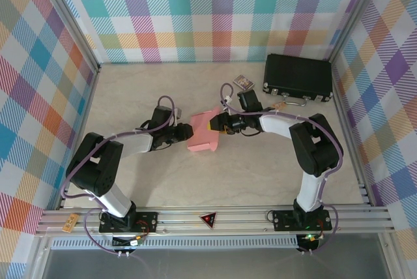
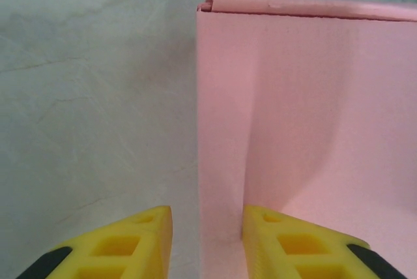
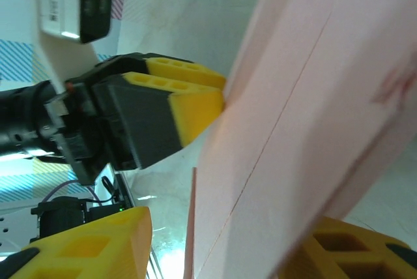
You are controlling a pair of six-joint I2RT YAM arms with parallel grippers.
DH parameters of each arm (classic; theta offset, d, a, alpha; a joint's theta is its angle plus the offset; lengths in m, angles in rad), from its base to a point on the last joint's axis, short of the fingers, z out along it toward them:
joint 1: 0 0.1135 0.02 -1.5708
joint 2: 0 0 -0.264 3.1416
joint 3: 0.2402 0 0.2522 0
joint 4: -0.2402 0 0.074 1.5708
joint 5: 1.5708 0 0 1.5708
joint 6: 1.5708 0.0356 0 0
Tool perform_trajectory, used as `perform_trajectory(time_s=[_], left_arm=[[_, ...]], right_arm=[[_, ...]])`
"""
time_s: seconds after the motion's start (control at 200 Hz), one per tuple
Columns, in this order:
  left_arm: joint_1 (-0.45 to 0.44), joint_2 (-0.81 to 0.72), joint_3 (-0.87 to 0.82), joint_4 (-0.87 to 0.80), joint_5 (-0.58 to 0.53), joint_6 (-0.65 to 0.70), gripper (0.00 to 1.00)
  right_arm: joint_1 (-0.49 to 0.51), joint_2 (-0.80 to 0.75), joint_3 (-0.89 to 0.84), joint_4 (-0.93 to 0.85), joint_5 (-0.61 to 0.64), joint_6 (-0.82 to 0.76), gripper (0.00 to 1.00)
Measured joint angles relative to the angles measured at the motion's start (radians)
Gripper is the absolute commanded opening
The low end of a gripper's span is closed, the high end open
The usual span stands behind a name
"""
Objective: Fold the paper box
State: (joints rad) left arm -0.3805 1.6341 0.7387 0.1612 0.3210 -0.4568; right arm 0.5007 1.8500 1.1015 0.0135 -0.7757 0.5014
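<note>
Top external view. One paper box (image 1: 203,134), salmon pink, lies partly folded mid-counter (image 1: 163,184). It sits directly between the two pincers. Left pincer (image 1: 187,133) touches its left edge. Right pincer (image 1: 219,124) is at its upper right corner. Beyond the right pincer, near the back wall, is one black case (image 1: 298,78), lid shut, contents hidden. One small patterned card pack (image 1: 244,82) lies just left of the case, apart from it.

Left wrist view. Two yellow fingers (image 2: 124,246) stand partly spread. The box's near left edge enters the gap between them. Bare counter shows between that edge and the left finger. The other finger lies against the pink panel. A rolled fold runs along the box's far edge.

Right wrist view. Right pincer gapes wide, one yellow finger (image 3: 91,246) at each lower corner of the view. A tilted pink panel passes between them; whether it touches either cannot be told. The left pincer's fingertips meet the panel's far edge.
</note>
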Motion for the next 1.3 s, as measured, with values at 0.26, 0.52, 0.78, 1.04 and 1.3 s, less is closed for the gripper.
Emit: perform_trajectory(time_s=[0.26,0.52,0.78,1.04,1.3], left_arm=[[0.015,0.045,-0.016,0.029,-0.015,0.000,0.34],[0.036,0.069,-0.006,0.035,0.017,-0.003,0.34],[0.040,0.078,0.018,-0.003,0.035,-0.004,0.34],[0.043,0.081,0.032,-0.028,0.031,-0.008,0.34],[0.040,0.069,0.033,-0.046,-0.020,-0.030,0.33]], right_arm=[[0.036,-0.003,0.071,-0.008,-0.023,0.000,0.51],[0.046,-0.003,0.119,-0.037,-0.018,-0.008,0.53],[0.046,-0.010,0.145,-0.063,0.010,-0.019,0.53],[0.046,0.006,0.199,-0.063,0.004,-0.018,0.52],[0.046,0.058,0.240,-0.061,0.001,-0.011,0.51]])
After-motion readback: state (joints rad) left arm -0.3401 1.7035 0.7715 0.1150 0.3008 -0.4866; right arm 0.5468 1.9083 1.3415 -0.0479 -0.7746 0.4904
